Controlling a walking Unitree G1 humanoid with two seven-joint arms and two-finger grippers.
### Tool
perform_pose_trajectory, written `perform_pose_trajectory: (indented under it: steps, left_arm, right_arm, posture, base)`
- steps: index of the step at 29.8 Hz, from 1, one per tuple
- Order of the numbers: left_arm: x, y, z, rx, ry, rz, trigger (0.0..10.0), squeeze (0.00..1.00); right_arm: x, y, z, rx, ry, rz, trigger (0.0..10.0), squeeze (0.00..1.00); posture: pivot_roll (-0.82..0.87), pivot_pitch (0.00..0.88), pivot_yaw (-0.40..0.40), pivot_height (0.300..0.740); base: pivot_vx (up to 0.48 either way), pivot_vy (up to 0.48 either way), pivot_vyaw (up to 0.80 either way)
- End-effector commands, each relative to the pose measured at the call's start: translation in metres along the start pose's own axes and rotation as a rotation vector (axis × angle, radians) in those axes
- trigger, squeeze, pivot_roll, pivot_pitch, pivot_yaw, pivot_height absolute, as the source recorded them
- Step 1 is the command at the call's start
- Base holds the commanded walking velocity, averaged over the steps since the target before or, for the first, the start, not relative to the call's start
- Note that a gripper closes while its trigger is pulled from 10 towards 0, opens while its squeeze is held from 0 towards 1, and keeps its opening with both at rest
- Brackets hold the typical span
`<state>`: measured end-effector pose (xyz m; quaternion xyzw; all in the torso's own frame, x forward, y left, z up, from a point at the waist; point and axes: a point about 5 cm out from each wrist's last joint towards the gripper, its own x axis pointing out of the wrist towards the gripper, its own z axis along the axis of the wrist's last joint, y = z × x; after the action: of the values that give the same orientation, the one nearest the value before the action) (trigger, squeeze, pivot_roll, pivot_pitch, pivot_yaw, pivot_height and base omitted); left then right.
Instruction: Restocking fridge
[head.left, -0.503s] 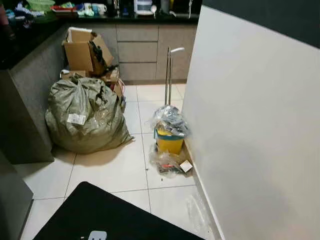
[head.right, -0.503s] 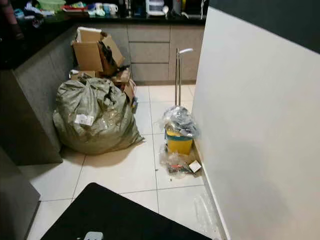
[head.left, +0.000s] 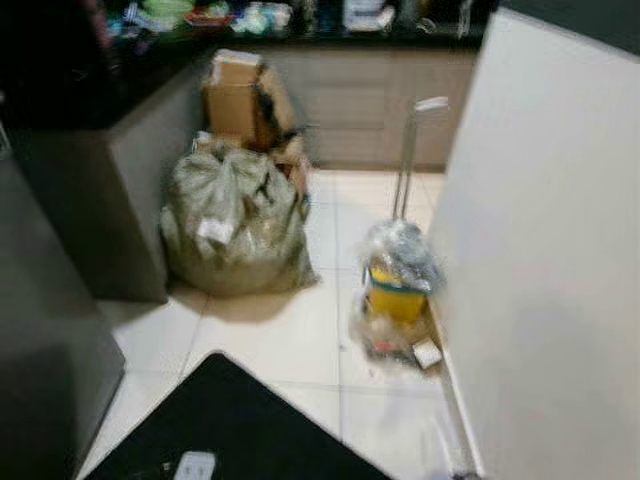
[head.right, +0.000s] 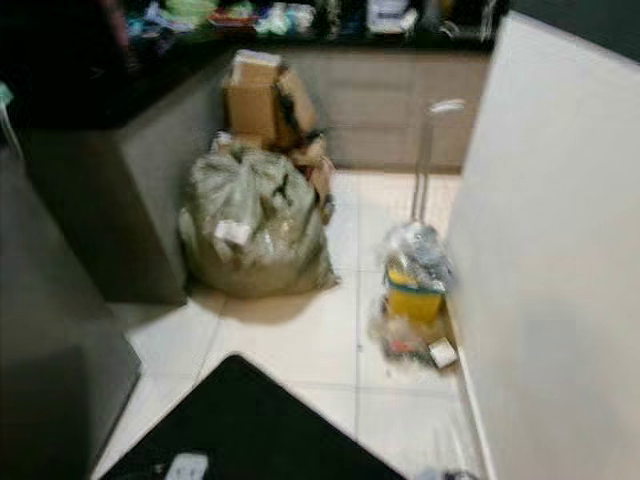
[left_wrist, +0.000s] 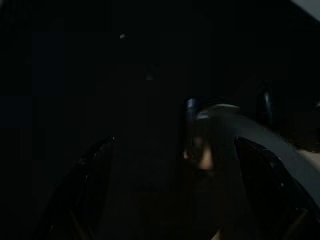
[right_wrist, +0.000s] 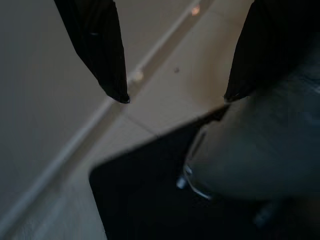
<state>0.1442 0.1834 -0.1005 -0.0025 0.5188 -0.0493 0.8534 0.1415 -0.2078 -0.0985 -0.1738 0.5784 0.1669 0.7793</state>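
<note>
The head views are blurred and look down at a kitchen floor. A tall grey panel stands close on my left; I cannot tell if it is the fridge. No item for restocking can be made out. In the right wrist view my right gripper hangs open over the pale tiles and the edge of a black mat, with nothing between its fingers. The left wrist view is very dark; my left gripper shows two faint black fingers standing apart.
A stuffed green sack lies against a grey counter, with cardboard boxes behind it. A yellow bucket wrapped in plastic and a metal stand sit by the white wall. The black mat lies at my feet.
The whole picture has shifted to the right and turned blurry, so the camera has swung left. The sack, boxes and bucket keep their places on the floor.
</note>
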Motion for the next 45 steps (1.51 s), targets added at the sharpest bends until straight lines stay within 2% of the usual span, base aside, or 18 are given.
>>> perform_pose_trajectory:
  steps: [1, 12, 20, 33, 45]
  left_arm:
    - [-0.001, 0.000, -0.007, 0.025, 0.027, 0.004, 10.0, 0.00]
    - [-0.001, 0.000, -0.007, 0.060, 0.028, 0.019, 10.0, 0.00]
    - [-0.001, -0.001, -0.008, 0.072, 0.028, 0.025, 10.0, 0.00]
    - [-0.001, -0.001, -0.008, 0.080, 0.030, 0.035, 10.0, 0.00]
    - [-0.003, 0.008, -0.011, 0.093, 0.038, 0.067, 10.0, 0.00]
  right_arm:
    - [-0.001, -0.004, -0.004, 0.019, 0.008, -0.007, 10.0, 0.00]
    - [-0.002, -0.006, -0.006, 0.013, 0.010, 0.001, 10.0, 0.00]
    - [0.001, 0.003, -0.001, 0.003, 0.001, 0.014, 10.0, 0.00]
    - [0.001, 0.005, -0.004, 0.001, 0.004, 0.021, 10.0, 0.00]
    - [0.002, 0.010, -0.003, -0.018, 0.003, 0.011, 10.0, 0.00]
  posture:
    - [-0.05, 0.000, -0.012, 0.740]
    - [-0.04, 0.000, -0.018, 0.740]
    - [-0.04, 0.000, -0.020, 0.740]
    - [-0.04, 0.000, -0.019, 0.740]
    - [-0.04, 0.000, -0.004, 0.740]
  base:
    - [0.000, 0.000, 0.76]
    - [0.000, 0.000, 0.76]
    - [0.000, 0.000, 0.76]
    - [0.000, 0.000, 0.76]
    - [0.000, 0.000, 0.76]
